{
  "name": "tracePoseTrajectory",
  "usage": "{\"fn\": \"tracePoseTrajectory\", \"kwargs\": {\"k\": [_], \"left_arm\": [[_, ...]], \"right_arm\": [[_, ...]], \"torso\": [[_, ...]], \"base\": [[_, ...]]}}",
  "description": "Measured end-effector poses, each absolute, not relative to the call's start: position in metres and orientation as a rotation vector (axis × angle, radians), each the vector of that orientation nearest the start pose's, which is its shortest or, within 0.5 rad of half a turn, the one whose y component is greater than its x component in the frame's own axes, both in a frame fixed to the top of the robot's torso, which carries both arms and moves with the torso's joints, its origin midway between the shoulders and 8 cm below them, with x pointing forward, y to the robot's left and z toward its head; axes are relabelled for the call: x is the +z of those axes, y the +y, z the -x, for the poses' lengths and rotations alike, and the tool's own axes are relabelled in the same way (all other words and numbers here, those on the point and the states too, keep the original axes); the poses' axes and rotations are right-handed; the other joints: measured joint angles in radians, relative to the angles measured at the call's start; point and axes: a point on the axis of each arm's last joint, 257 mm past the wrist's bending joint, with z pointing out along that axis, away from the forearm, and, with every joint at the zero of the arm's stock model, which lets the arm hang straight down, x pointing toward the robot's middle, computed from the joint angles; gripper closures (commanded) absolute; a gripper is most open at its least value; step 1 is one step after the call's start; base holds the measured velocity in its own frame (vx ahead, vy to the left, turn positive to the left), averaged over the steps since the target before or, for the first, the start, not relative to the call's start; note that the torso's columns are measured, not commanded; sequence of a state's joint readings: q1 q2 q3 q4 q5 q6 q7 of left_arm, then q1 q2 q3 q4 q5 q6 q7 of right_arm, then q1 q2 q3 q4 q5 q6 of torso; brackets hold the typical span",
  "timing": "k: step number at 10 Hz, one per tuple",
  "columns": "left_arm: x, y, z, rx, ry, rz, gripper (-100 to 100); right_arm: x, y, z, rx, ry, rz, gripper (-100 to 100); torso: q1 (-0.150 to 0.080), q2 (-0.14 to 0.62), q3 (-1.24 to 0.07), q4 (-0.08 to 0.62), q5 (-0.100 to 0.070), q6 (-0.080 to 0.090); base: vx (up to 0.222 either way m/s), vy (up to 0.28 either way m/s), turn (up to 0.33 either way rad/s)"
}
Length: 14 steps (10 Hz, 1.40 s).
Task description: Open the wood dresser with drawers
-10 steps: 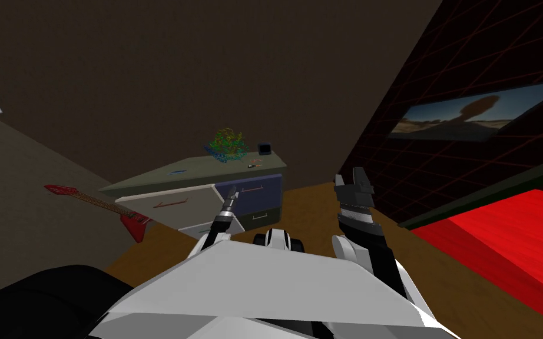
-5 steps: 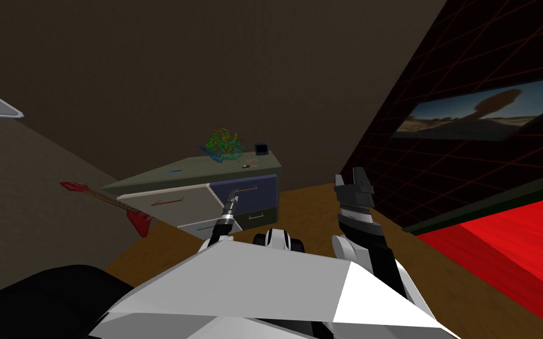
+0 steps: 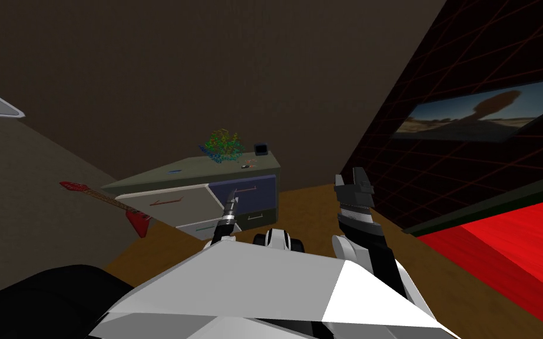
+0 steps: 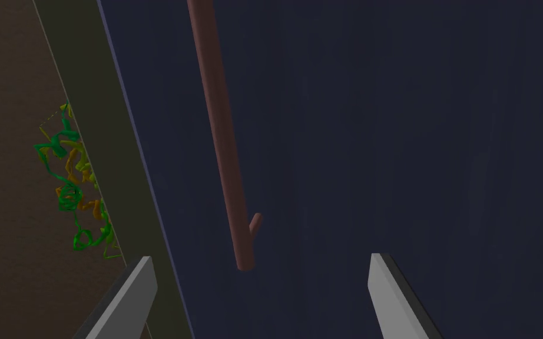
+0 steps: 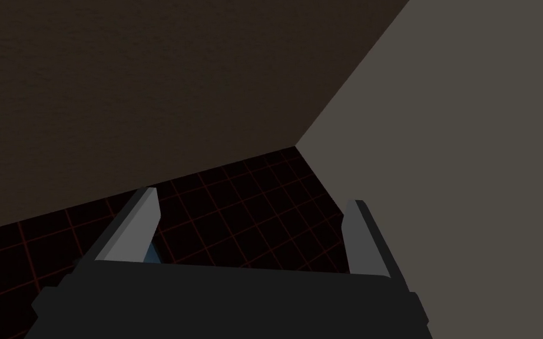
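Dresser (image 3: 196,176) sits in the room corner against the brown wall. It's a low, boxy unit with a flat olive-grey top and plain matte fronts, no wood grain showing. Its long axis runs along the wall, with the fronts facing me.
The left-side fronts are light grey (image 3: 167,203) and look to stand forward of the navy drawer front (image 3: 255,191) on the right.
Handle (image 4: 223,147) on the navy front is a thin round reddish-brown bar with a short stub post near its end. It stands off the panel, lengthwise along the drawer's width. Seen from the left wrist, it runs away from the tool roughly in line with the blades.
Left tool (image 4: 264,294) is right up at the navy front with its fingers (image 4: 141,291) spread. The bar's end sits in the gap between them, touching neither.
Right tool (image 3: 353,182) is raised at my right, well apart from the dresser, blades spread, holding nothing.
A wiry green-orange plant (image 3: 223,146) and a small dark box (image 3: 260,149) stand on the dresser top. A red V-shaped guitar (image 3: 111,203) leans left of it. The floor (image 3: 317,206) is wood-toned, with a red bed (image 3: 512,247) to the right.
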<state>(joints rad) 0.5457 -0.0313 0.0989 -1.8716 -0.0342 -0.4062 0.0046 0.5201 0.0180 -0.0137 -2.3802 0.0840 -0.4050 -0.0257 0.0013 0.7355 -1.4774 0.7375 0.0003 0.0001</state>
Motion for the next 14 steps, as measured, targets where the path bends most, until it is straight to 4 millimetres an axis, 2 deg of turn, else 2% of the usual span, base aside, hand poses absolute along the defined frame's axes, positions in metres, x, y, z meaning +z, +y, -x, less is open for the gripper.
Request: {"fn": "tracePoseTrajectory", "kwargs": {"k": [1, 2, 3, 4, 11, 14], "left_arm": [[-0.203, 0.344, -0.369, -1.011, 0.940, 1.100, -100], [-0.203, 0.344, -0.369, -1.010, 0.940, 1.101, 100], [-0.206, 0.343, -0.370, -1.012, 0.942, 1.102, 100], [-0.200, 0.342, -0.371, -1.021, 0.931, 1.087, -100], [-0.197, 0.352, -0.373, -0.986, 1.082, 0.958, -100], [-0.192, 0.347, -0.370, -1.000, 1.059, 0.994, -100]], "right_arm": [[0.044, -0.278, -0.338, 1.243, 0.644, -0.640, 0], [0.044, -0.278, -0.338, 1.243, 0.644, -0.640, 0], [0.044, -0.278, -0.338, 1.243, 0.644, -0.640, 0], [0.044, -0.278, -0.338, 1.243, 0.644, -0.640, 0], [0.044, -0.278, -0.338, 1.243, 0.644, -0.640, 0], [0.044, -0.278, -0.338, 1.243, 0.644, -0.640, 0]], "torso": [[-0.001, -0.002, -0.001, -0.001, 0.000, 0.000], [-0.001, 0.002, 0.001, 0.000, 0.000, 0.000], [-0.002, 0.008, 0.004, 0.002, 0.000, 0.000], [0.002, 0.001, 0.003, -0.003, 0.004, 0.001], [-0.002, 0.003, 0.002, 0.001, -0.001, 0.000], [-0.002, 0.002, 0.001, 0.000, -0.001, 0.000]], "base": [[0.049, 0.002, -0.003], [-0.038, -0.003, 0.036], [-0.023, -0.001, 0.019], [-0.013, -0.012, -0.003], [-0.001, -0.013, -0.007], [0.000, -0.071, -0.007]]}}
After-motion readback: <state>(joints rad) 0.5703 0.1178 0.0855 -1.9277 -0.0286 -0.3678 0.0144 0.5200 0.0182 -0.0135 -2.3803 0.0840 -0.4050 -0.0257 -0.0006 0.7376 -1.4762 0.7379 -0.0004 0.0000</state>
